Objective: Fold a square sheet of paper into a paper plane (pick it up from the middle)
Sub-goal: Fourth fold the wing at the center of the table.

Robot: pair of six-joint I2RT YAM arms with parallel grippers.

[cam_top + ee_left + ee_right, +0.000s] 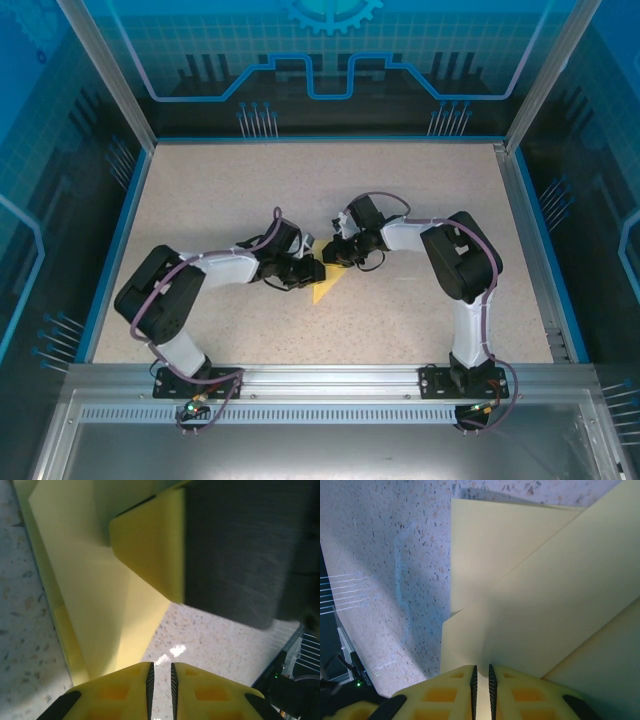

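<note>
You have two arms in view: one left arm point(190, 285) and one right arm point(460, 260). They carry two grippers: one left gripper point(308, 270) and one right gripper point(335, 253). You count one pale-yellow sheet of paper point(325, 288) and one speckled table point(250, 190).

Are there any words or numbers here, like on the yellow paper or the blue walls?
No words, numbers or labels can be read.
Paper: plain yellow, with no print.
Back wall: a gear drawing and blue lines, but no letters.
</note>
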